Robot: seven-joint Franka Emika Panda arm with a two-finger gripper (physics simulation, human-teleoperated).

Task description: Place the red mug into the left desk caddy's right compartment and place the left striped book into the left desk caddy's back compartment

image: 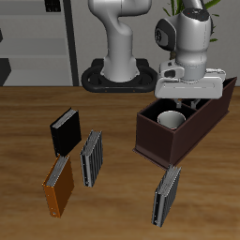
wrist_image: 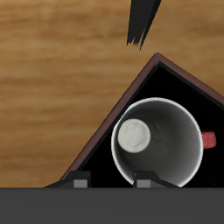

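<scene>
The red mug stands upright inside the left desk caddy, in the large square section at the end nearer the table's front edge. In the wrist view I look down into the mug's white inside, with its red handle showing and the caddy's wall around it. My gripper hovers just above the mug, open and empty. The right striped book stands on the table in front of the caddy and also shows in the wrist view.
The other striped book, an orange book and a black book stand on the table away from the caddy. The robot's base is at the back.
</scene>
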